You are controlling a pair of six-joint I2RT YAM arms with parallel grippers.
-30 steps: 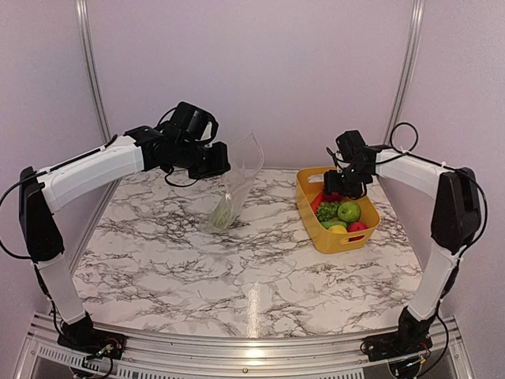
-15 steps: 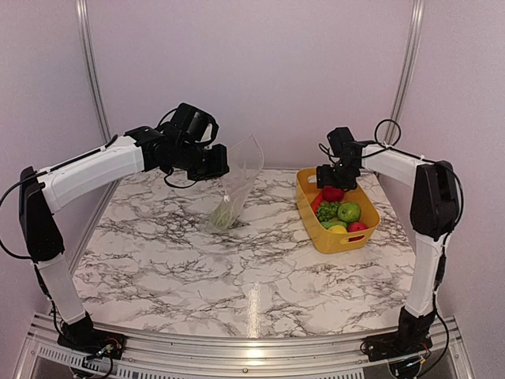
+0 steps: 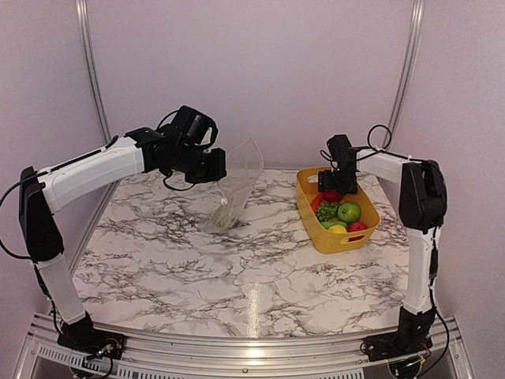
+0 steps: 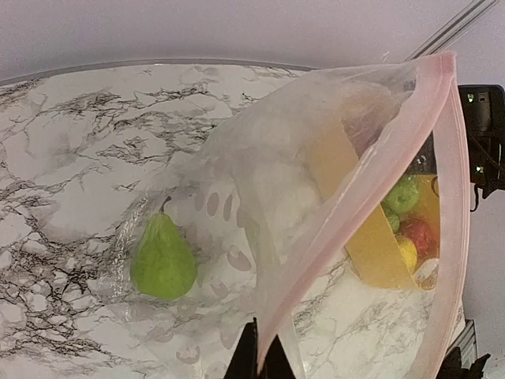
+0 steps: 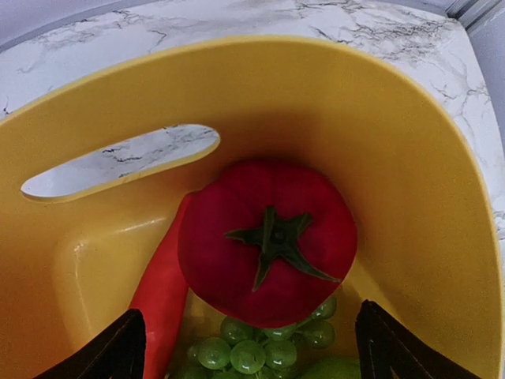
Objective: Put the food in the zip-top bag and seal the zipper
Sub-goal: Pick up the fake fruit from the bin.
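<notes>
While the left arm reaches from the near-left corner toward the far edge with its wrist raised, the left gripper (image 3: 211,163) is pressed together on the zipper (image 4: 355,209), a pale pink, stiffer strip along the bag mouth. The bag (image 3: 238,175) hangs from that pinch with its mouth gaping and its bottom on the marbled tabletop (image 3: 237,268) near the far edge. It is clear, thin, crinkled film. A glossy green pear (image 4: 163,257) lies inside.

The right arm stands upright along the right edge, forearm reaching left. The right gripper (image 5: 252,351) points down, fingers spread, above a smooth red tomato (image 5: 268,241) in the yellow plastic basket (image 5: 418,158) near the far-right corner. A long red pepper (image 5: 162,292) and green grapes (image 5: 229,351) touch the tomato.
</notes>
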